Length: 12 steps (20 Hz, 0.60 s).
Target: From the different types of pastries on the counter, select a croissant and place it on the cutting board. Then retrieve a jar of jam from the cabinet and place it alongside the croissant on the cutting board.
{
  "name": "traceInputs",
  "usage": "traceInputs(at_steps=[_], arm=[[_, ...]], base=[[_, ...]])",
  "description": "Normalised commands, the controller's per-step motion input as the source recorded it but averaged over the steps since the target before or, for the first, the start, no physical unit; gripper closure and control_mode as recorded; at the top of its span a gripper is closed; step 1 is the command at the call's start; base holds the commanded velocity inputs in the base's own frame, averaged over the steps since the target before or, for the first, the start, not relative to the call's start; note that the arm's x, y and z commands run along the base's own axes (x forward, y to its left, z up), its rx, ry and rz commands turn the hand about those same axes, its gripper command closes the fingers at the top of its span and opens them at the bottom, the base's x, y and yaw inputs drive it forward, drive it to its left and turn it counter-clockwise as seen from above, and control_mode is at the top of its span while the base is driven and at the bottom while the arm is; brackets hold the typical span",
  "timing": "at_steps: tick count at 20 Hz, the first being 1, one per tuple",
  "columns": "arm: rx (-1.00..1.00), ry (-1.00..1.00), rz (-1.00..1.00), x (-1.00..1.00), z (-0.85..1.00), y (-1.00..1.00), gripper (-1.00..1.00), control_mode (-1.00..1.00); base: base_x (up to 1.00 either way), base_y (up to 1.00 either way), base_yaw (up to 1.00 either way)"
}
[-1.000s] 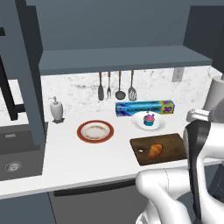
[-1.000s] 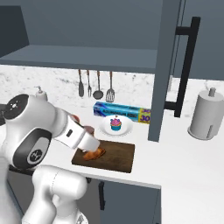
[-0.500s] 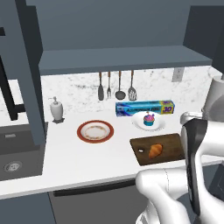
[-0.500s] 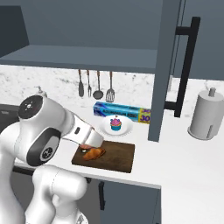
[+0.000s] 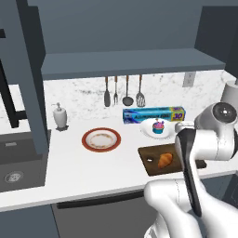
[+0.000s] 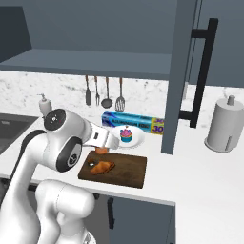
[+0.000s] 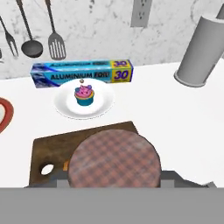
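A: Left base view. Croissant [image 5: 165, 160] lying on board [image 5: 155, 151], toward its left end, beside the round hole. Board at front edge of counter [image 5: 93, 169], partly behind the arm.
B: Noted. Behind the board?
A: Cupcake [image 5: 158, 126] on white plate [image 5: 147, 131]; foil box [image 5: 153, 113] against the backsplash. Red-rimmed plate [image 5: 101, 139] to the left, mid-counter; soap dispenser [image 5: 59, 116] further left at the back edge.
B: Right base view?
A: Gripper [image 6: 106, 144] over the board's back left corner, clenched on jar [image 6: 101, 150]; orange-brown body showing just under the hand. Croissant [image 6: 101, 167] directly below, apart from the jar. Board [image 6: 128, 169] bare on its right half. Cupcake [image 6: 126, 135] just behind the gripper.
B: Jar touching the board?
A: Cannot tell from here.
B: Hand view?
A: Jar [image 7: 113, 159] seen from above, checkered lid wide in the lower middle, fingertips pressed to both sides. Board [image 7: 48, 146] under it, hole [image 7: 47, 169] at lower left. Cupcake [image 7: 84, 95] and plate [image 7: 65, 107] beyond the board's far edge, foil box [image 7: 74, 73] behind them, towel roll [image 7: 201, 52] at upper right.
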Motion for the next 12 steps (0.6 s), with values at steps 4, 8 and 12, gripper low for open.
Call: traceInputs(at_steps=[4,8,12], arm=[[-0.01,-0.12,0.02,0.28,-0.53,0.00,1.00,-1.00],[-0.08,-0.29,0.06,0.84,-1.00,0.00,1.00,-1.00],[-0.07,-0.33,0.07,0.82,-1.00,-0.04,1.00,-1.00]], base=[[0.00,0.00,0.00],[0.00,0.00,0.00],[0.00,0.00,0.00]])
